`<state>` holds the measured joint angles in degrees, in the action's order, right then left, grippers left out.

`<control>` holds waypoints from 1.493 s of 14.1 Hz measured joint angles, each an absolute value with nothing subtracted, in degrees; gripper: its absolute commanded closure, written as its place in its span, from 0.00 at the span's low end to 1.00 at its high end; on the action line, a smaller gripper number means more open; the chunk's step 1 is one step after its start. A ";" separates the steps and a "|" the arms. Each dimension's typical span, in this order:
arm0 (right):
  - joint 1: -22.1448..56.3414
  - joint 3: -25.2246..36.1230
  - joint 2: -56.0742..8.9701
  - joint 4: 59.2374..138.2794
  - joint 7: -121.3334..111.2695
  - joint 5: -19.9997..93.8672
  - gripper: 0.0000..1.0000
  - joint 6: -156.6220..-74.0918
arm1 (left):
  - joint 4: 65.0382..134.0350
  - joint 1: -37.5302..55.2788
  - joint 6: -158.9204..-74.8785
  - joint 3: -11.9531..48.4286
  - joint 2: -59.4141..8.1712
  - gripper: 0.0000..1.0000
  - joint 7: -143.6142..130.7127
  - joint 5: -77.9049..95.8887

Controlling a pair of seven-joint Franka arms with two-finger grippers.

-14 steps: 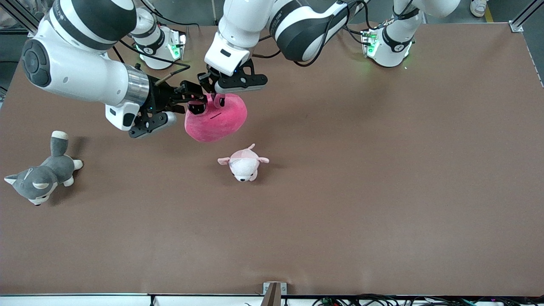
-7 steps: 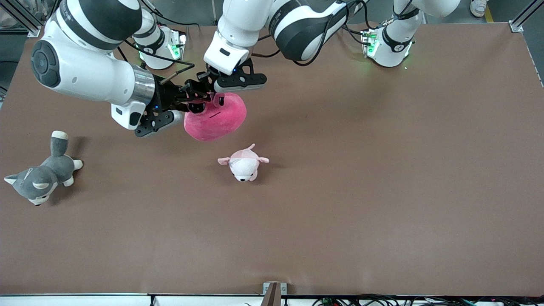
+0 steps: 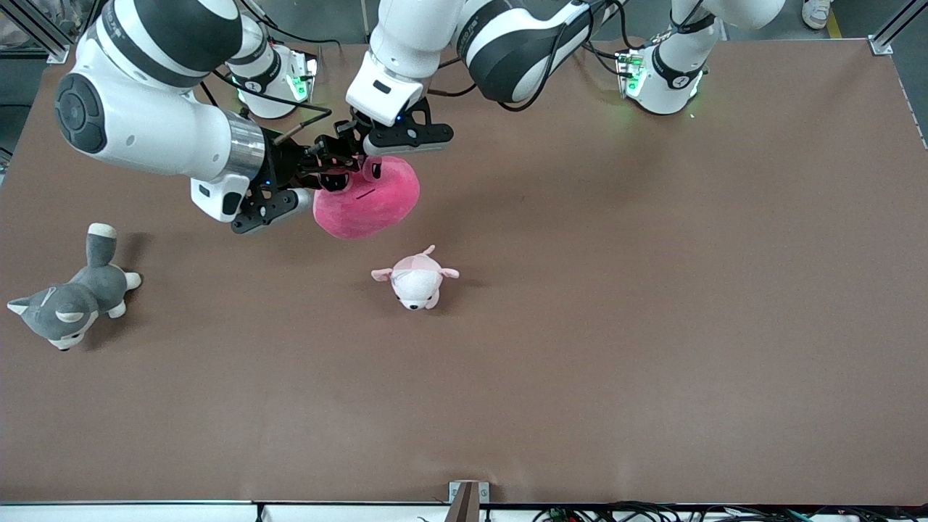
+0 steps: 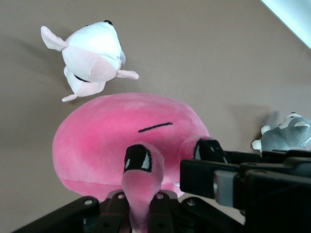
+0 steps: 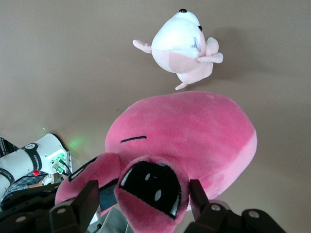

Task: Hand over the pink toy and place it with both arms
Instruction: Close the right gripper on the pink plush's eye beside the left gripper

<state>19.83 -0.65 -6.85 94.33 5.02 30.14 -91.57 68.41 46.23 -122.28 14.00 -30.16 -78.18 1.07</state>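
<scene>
You see the table (image 3: 652, 326) whole only from the front. The pink toy (image 3: 370, 199), a rounded plush blob, hangs above it near the right arm's end. The left gripper (image 3: 366, 168) pinches one top bump, its fingers (image 4: 119, 206) closed on it. The right gripper (image 3: 335, 174) has fingers (image 5: 82, 204) either side of another bump; it looks open, though partly hidden. The small pale plush (image 3: 415, 279) lies nearer the camera; the grey dog (image 3: 69, 301) sits well off on the right arm's side.
</scene>
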 measured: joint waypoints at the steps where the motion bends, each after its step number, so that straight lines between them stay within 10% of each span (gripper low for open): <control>1: 19.83 -0.62 -6.85 94.33 5.02 30.13 0.17 -91.40 | 68.41 46.27 -122.28 14.00 -30.16 1.00 -78.18 1.09; 21: 19.91 -0.22 -6.84 93.58 4.99 28.00 0.18 -88.55 | 68.41 46.09 -122.21 13.39 -30.16 1.00 -78.24 1.22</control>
<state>19.91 -0.22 -6.84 93.58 4.99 28.00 -88.55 68.41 46.09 -122.21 13.39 -30.16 -78.24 1.22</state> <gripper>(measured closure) 0.172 0.885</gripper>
